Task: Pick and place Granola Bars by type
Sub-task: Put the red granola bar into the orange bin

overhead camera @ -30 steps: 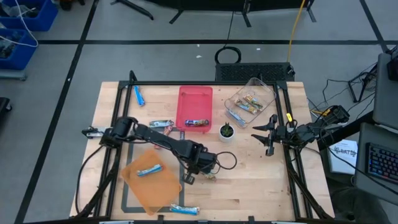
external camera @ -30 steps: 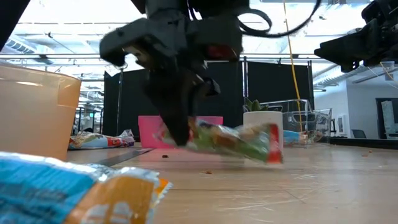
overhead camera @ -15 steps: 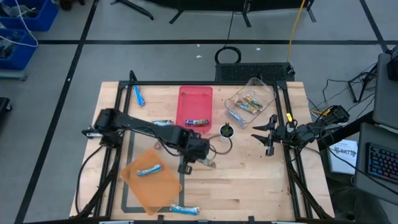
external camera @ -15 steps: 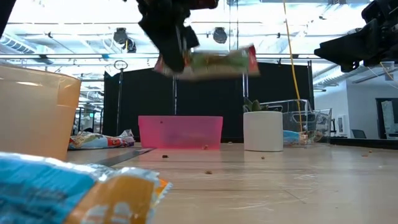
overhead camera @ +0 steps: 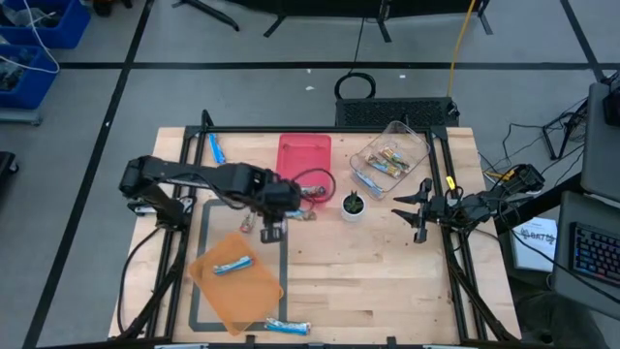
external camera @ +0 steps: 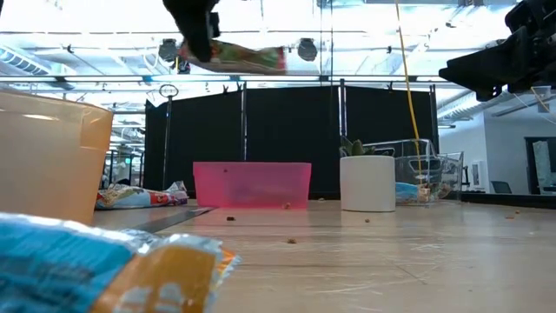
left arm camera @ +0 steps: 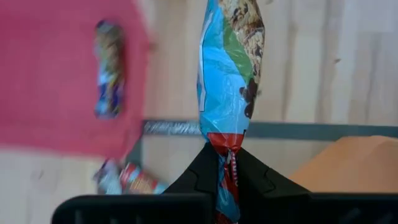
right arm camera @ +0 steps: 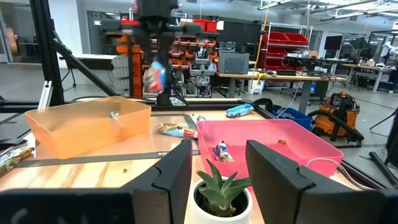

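The left wrist view shows the left hand point(left arm camera: 227, 163) pinched shut on the red crimped end of a granola bar point(left arm camera: 230, 68), its shiny wrapper blue and green with a cookie picture, held above the desk point(overhead camera: 387, 281) beside the pink tray point(overhead camera: 303, 155). That tray holds one dark multicoloured bar point(left arm camera: 109, 68), the orange tray point(overhead camera: 254, 286) a blue bar point(overhead camera: 232, 265), and the clear bin point(overhead camera: 418, 145) several bars. The right hand point(overhead camera: 418, 206) waits half open near the potted plant point(overhead camera: 354, 205).

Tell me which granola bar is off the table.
The bar pinched in the left end effector, carried in the air; all the others lie on trays or wood.
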